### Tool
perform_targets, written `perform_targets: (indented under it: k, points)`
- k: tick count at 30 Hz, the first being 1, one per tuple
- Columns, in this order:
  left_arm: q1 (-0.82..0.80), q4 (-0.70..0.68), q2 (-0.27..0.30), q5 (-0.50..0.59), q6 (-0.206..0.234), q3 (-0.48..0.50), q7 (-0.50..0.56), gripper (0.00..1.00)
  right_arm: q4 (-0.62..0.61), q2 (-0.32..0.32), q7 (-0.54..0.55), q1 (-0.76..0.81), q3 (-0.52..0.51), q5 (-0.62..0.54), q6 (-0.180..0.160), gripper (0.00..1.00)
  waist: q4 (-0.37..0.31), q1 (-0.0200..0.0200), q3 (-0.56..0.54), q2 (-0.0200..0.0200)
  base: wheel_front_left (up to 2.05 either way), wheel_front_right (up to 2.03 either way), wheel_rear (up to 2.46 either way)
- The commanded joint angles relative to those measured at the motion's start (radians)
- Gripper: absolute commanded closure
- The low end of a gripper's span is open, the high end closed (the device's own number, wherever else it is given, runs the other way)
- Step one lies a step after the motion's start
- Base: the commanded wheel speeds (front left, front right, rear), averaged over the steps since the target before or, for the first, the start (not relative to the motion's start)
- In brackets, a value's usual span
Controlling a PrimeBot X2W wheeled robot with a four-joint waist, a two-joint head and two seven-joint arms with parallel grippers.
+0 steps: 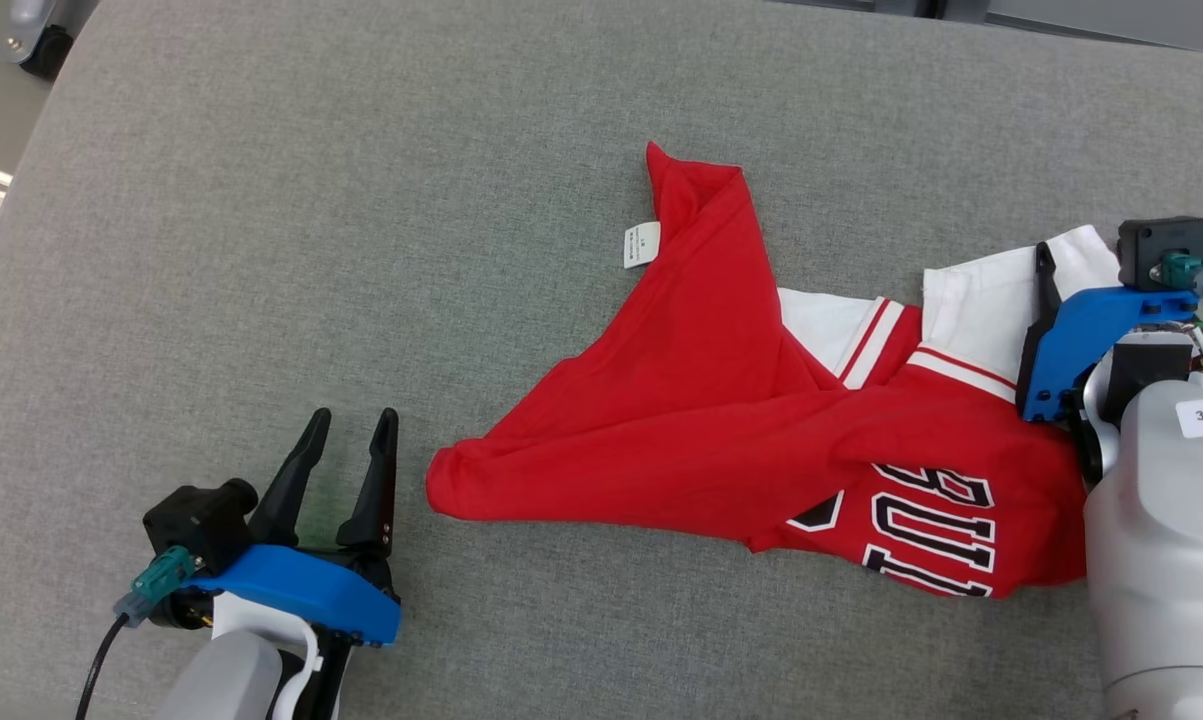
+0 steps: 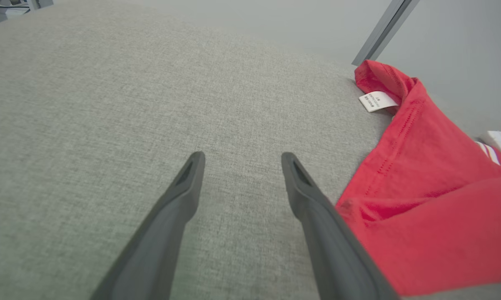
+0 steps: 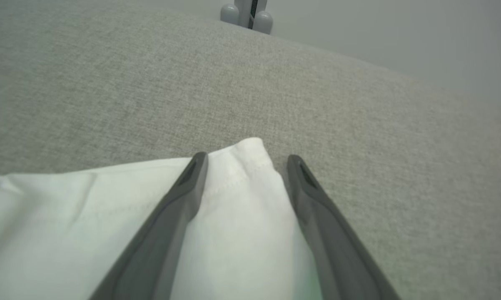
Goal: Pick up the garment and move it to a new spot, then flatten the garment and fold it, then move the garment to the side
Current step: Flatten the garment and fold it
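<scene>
One grey bench [image 1: 261, 200] carries one garment [image 1: 701, 400], right of centre: a crumpled red shirt with white parts, striped trim and dark lettering. There are two grippers. The left gripper [image 1: 354, 420], jaws spread, is over bare bench just left of the garment. The right gripper [image 3: 247, 160], jaws spread, has the white sleeve [image 1: 981, 300] end between them, unpinched. One white label [image 1: 641, 244] sits near the top corner.

grey fabric surface [image 1: 361, 250], crumpled red garment [image 1: 701, 400]
</scene>
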Motion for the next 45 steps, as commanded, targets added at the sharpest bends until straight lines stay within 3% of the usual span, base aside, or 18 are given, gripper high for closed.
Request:
perform_targets:
  k: [1, 2, 3, 4, 5, 9, 17, 21, 24, 29, 34, 38, 45]
  points:
    - [-0.010, -0.005, 0.005, -0.004, -0.001, 0.001, -0.002, 0.00, 0.027, -0.004, 0.016, 0.010, -0.009, -0.015, 0.000, 0.00, 0.003, 0.0000, 0.006, -0.0001, 0.00, 0.00, 0.00]
    - [-0.009, -0.005, 0.004, -0.006, -0.001, 0.004, -0.002, 0.00, 0.037, -0.004, 0.018, 0.011, -0.014, -0.022, 0.000, 0.00, 0.003, 0.0000, 0.007, -0.0001, 0.00, 0.00, 0.00]
    - [-0.007, -0.004, 0.004, -0.006, -0.001, 0.004, -0.002, 0.00, 0.048, -0.003, 0.023, 0.011, -0.016, -0.028, 0.000, 0.19, 0.003, 0.0000, 0.007, -0.0001, 0.00, 0.00, 0.00]
    - [-0.006, -0.004, 0.005, -0.006, -0.001, 0.006, -0.002, 0.00, 0.056, -0.003, 0.022, 0.009, -0.020, -0.028, 0.000, 0.84, 0.001, 0.0000, 0.008, -0.0001, 0.00, 0.00, 0.00]
    - [-0.006, -0.003, 0.005, -0.007, -0.001, 0.007, -0.002, 0.00, 0.060, -0.003, 0.018, 0.009, -0.022, -0.030, 0.000, 1.00, 0.000, 0.0000, 0.008, -0.0001, 0.00, 0.00, 0.00]
    - [-0.014, -0.004, 0.001, -0.006, -0.001, 0.008, -0.002, 0.00, 0.043, -0.005, -0.035, -0.020, -0.032, -0.040, 0.000, 1.00, -0.001, 0.0000, 0.004, -0.0001, 0.00, 0.00, 0.00]
    - [-0.010, 0.008, -0.018, 0.000, -0.001, -0.009, -0.002, 0.00, -0.118, -0.005, -0.231, -0.160, -0.039, -0.096, 0.000, 1.00, 0.031, 0.0000, -0.036, -0.0001, 0.00, 0.00, 0.00]
    - [0.023, 0.030, -0.030, 0.001, -0.001, -0.007, -0.002, 0.00, -0.180, -0.004, -0.264, -0.235, 0.023, -0.074, 0.000, 1.00, 0.039, 0.0000, -0.076, -0.0001, 0.00, 0.00, 0.00]
    - [0.038, 0.043, -0.032, 0.006, -0.001, 0.006, -0.002, 0.00, -0.251, -0.004, -0.269, -0.252, 0.117, 0.005, 0.000, 1.00, 0.023, 0.0000, -0.101, -0.0001, 0.00, 0.00, 0.00]
    - [0.072, 0.059, -0.040, 0.024, -0.001, 0.030, -0.002, 0.00, -0.463, -0.005, -0.268, -0.069, 0.257, 0.173, 0.000, 1.00, -0.034, 0.0000, -0.143, -0.0001, 0.00, 0.00, 0.00]
    - [0.105, 0.069, -0.048, 0.045, -0.002, 0.045, -0.002, 0.00, -0.605, -0.003, -0.269, 0.238, 0.340, 0.290, 0.000, 1.00, -0.112, 0.0000, -0.182, -0.0001, 0.00, 0.00, 0.00]
    - [0.116, 0.069, -0.051, 0.056, -0.002, 0.052, -0.002, 0.00, -0.646, -0.003, -0.269, 0.425, 0.378, 0.331, 0.000, 1.00, -0.152, 0.0000, -0.202, -0.0001, 0.00, 0.00, 0.00]
    - [0.131, 0.066, -0.058, 0.086, -0.002, 0.067, -0.002, 0.00, -0.592, -0.003, -0.269, 0.707, 0.368, 0.419, 0.000, 1.00, -0.221, 0.0000, -0.241, -0.0001, 0.00, 0.00, 0.00]
